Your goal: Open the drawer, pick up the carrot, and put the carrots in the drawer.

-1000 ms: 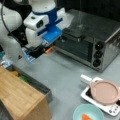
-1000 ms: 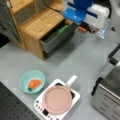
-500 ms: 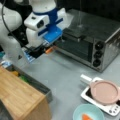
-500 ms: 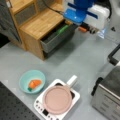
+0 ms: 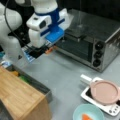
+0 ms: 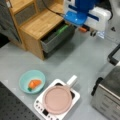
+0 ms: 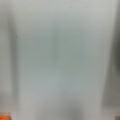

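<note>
The drawer (image 5: 40, 86) (image 6: 55, 42) of the bamboo-topped cabinet stands pulled open in both front views, with a green vegetable (image 6: 61, 29) lying inside. My gripper (image 5: 45, 51) (image 6: 84, 28) hangs above the grey floor beside the drawer's far end, open and empty. In the wrist view only my orange fingertips show at the bottom corners. An orange carrot piece (image 6: 34, 83) (image 5: 86, 116) lies in the light blue bowl (image 6: 25, 77).
A silver toaster oven (image 5: 95, 42) stands just behind the gripper. A pink pan (image 6: 58, 99) (image 5: 104, 92) sits on a white cooker beside the bowl. The wooden cabinet top (image 5: 17, 93) (image 6: 41, 21) overhangs the drawer. A yellow-orange item (image 5: 15, 73) lies in the drawer.
</note>
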Motion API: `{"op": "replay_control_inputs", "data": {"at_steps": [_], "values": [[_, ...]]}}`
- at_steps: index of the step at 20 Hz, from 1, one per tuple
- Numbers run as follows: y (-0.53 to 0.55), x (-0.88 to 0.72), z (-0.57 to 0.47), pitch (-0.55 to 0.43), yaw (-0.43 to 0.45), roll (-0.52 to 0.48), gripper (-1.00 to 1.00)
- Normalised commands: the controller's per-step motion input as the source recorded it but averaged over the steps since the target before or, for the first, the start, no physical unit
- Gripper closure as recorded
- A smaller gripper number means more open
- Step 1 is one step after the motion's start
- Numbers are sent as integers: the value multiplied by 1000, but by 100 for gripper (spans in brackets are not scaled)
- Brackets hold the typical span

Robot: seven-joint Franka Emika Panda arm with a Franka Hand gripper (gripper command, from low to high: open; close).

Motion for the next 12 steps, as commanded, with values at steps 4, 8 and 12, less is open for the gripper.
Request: {"op": "replay_control_inputs", "data": {"at_steps": [4, 8, 12], "values": [[-27, -138, -158, -68, 5, 13, -100], [-101, -246, -199, -96, 21, 13, -100], [-170, -340, -225, -136, 43, 14, -100]]}}
